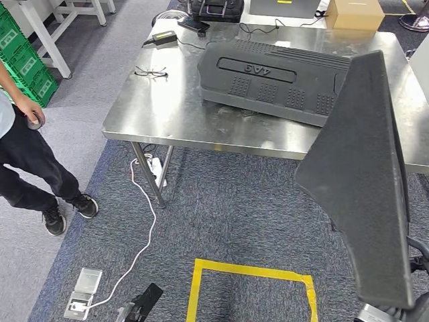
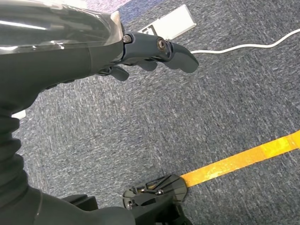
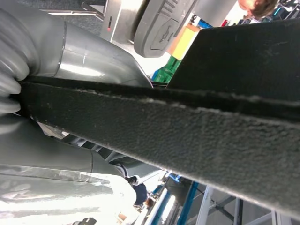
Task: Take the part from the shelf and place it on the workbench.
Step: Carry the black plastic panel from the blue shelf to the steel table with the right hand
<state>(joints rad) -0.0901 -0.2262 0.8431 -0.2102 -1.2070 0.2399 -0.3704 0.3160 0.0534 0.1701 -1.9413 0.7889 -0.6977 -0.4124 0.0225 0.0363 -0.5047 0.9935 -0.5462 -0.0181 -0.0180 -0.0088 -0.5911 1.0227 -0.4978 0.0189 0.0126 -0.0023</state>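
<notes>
- The right hand (image 3: pixel 53 108) clamped the edge of the dark felt part (image 1: pixel 364 181), raised upright before the workbench (image 1: pixel 167 114)
- The left hand (image 2: pixel 141 54) hung over the carpet (image 2: pixel 212 108), fingers apart, holding nothing
- A ribbed black cover (image 1: pixel 273 80) lay on the workbench
- A person (image 1: pixel 25 147) stood at the left

Setting: an industrial workshop or robot test area. Evidence noted: a stainless-steel workbench (image 1: pixel 167 114) stood on blue-grey carpet tile (image 1: pixel 238 208); a yellow tape square (image 1: pixel 253 288) marked a floor position; green plastic crates (image 1: pixel 25 64) were stacked at one side beside white frame legs (image 1: pixel 45 37); a white cable (image 1: pixel 144 221) ran to a floor socket box (image 1: pixel 83 292); a cardboard box (image 1: pixel 354 13) sat behind the bench.
</notes>
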